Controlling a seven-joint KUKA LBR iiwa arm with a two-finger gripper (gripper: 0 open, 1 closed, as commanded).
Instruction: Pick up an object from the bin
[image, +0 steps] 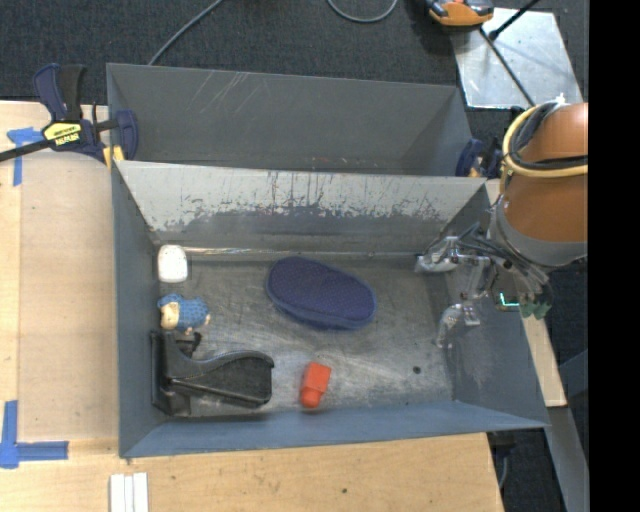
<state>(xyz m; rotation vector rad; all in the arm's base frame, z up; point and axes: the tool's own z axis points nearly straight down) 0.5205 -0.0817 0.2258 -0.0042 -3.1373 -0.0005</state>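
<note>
1. While the gripper (450, 290) hangs near the bin's (300, 210) right wall, its fingers stand apart and empty, probably ready to close on something.
2. The dark blue oval pad (320, 293) lies nearest, mid-bin.
3. A red cylinder (315, 385) lies by the front wall.

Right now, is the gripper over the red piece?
No, the gripper hangs by the right wall of the bin, while the red piece lies well apart near the front wall.
</note>
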